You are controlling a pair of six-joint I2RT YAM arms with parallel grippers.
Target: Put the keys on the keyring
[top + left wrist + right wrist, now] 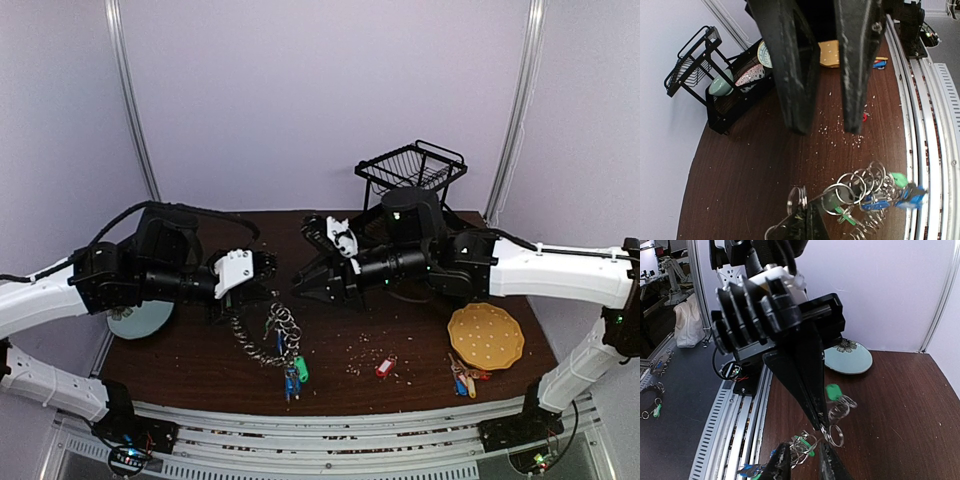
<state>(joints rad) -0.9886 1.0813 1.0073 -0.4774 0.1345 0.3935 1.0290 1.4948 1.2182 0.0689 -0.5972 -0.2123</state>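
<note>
Above the worktop [420, 340], left of centre: left pincer [818, 423] clamped shut on the keyring [282, 325], green and blue keys [300, 369] dangling. Just right: right pincer [826, 126] narrowly parted.

The keyring [282, 322] is shiny silver metal, the keys [300, 369] have glossy plastic heads, the table [200, 360] is dark matt wood.

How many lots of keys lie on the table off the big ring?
2: a lone red-tagged key centre front, and a small mixed bunch beside the yellow disc. Others may be hidden.
</note>
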